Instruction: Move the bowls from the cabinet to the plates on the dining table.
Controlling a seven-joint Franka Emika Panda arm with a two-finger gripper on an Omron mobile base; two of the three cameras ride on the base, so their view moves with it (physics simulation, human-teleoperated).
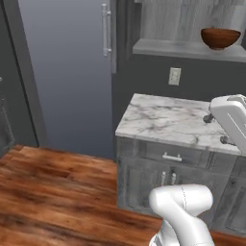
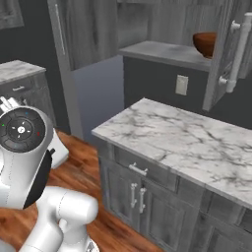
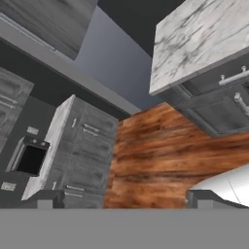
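The arm rises folded in front of the marble bench (image 2: 187, 142), wrist turned aside, so the hand view looks tilted over the wood floor (image 3: 160, 155). The pincer (image 3: 124, 199) stands fully open and holds nothing; just its two tips show, at 6 o'clock. The reddish-brown bowl (image 1: 220, 38) sits on the open cabinet (image 1: 187, 47) shelf at 1 o'clock, partly cut off behind the door (image 2: 221, 54) in the right base view.
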